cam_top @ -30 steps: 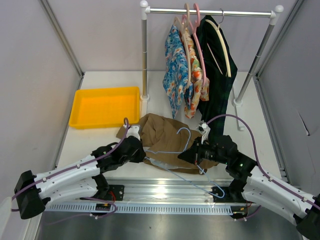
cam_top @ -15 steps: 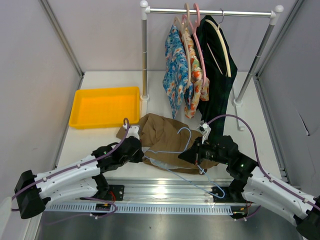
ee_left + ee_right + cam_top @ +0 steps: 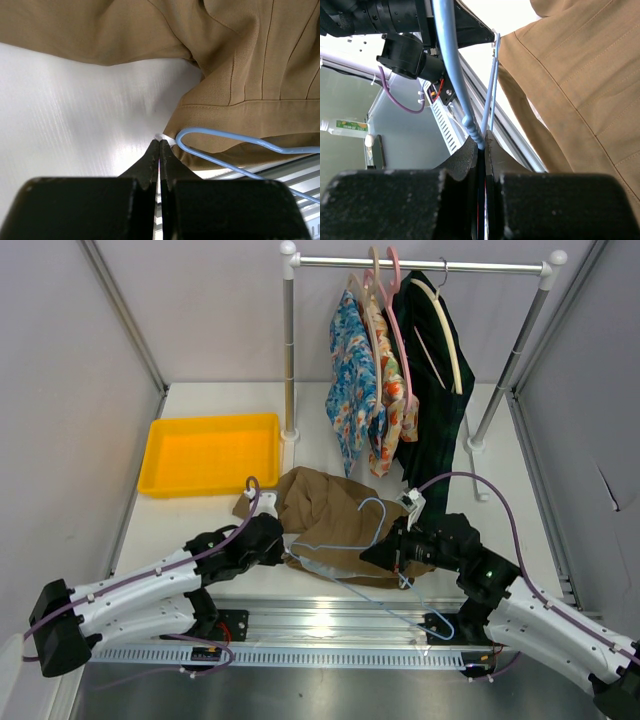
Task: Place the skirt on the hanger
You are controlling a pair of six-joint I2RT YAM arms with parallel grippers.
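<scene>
- Two pairs of jaws are closed. The left gripper (image 3: 159,145) has its jaws pressed flat together right at the near-left hem of the skirt (image 3: 325,505). A whitish sliver shows at their tips, and I cannot tell whether any cloth is caught between them.
- The right gripper (image 3: 481,142) has its jaws clamped on the hanger (image 3: 449,50), just below the twisted part of the blue wire. Thinner strands of the wire run up beside it.
- The skirt lies crumpled on the desk (image 3: 230,400) at the middle of the near edge, between the two grippers, tan side up.
- The hanger is tilted over the near part of the skirt. Its hook is above the fabric, and one rounded corner rests on the hem just beside the left gripper's tips. Another corner reaches past the near edge of the desk, over the metal rail.
- A yellow tray (image 3: 205,419) sits by the left edge, toward the far-left corner, apart from the skirt.
- A clothes rack (image 3: 420,264) stands along the far edge. Floral garments (image 3: 352,390) and a dark plaid garment (image 3: 430,390) hang from it.
</scene>
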